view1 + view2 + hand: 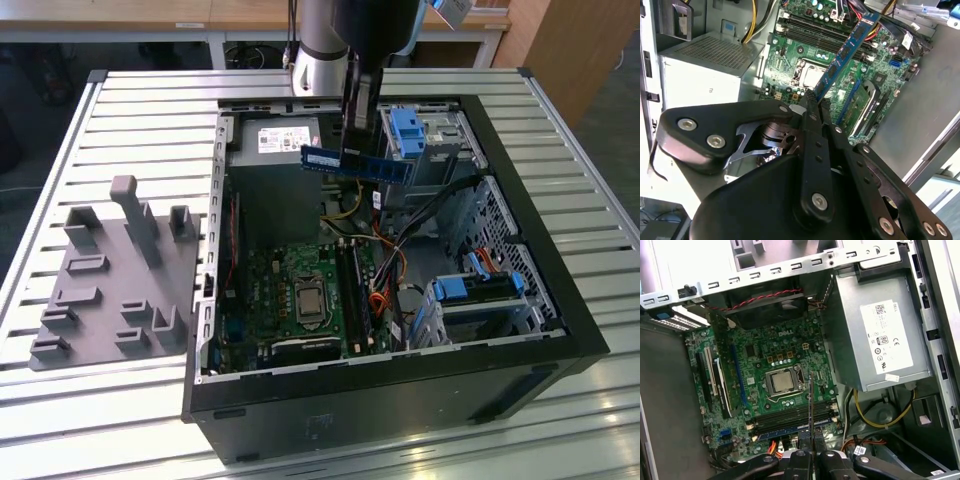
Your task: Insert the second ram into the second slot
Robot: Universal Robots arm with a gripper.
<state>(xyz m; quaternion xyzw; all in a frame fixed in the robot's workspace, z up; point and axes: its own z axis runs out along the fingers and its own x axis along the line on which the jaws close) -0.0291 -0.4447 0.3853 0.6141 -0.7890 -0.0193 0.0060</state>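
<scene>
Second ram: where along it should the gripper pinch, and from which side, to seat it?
Pinch its two flat faces at mid-length, coming from above onto the upper long edge. The second ram is a long thin board, so a centred hold likely keeps it level and leaves the lower edge free. The gripper holds it about so.

Silver-grey cylindrical arm (318, 55), black wrist section; matte black linkage hand (812, 102), silver round-head screws (819, 201) at pivots.

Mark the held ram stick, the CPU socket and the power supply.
second ram (847, 50), second wrist view, middle of blue board.
CPU socket (783, 381), first wrist view, centre of metal lid.
power supply (886, 340), first wrist view, its white label.
</scene>
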